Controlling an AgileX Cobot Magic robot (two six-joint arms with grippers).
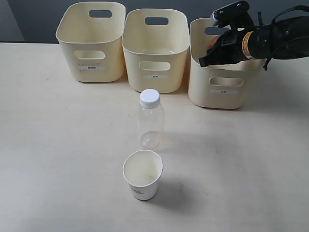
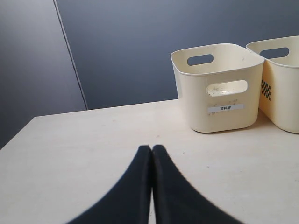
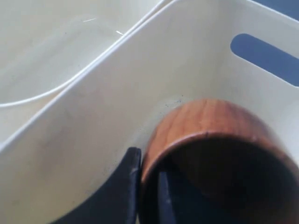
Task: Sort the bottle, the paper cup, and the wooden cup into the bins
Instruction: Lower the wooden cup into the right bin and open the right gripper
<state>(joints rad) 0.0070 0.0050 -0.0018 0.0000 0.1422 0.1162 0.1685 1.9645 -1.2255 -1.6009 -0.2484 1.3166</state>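
A: Right wrist view — your right gripper (image 3: 148,186) pinches the wooden cup's (image 3: 210,140) rim, inside the right bin (image 1: 219,92).

B: Left gripper (image 2: 152,154) clenched, empty. Bottle (image 1: 150,121), paper cup (image 1: 142,175) stand on the table (image 1: 58,154).

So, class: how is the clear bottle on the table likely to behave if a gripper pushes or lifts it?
The bottle looks empty, so it is probably light. It stands tall on a narrow base, so a high push would likely tip it, and its round body could then roll. Its thin clear wall may flex under a firm squeeze.
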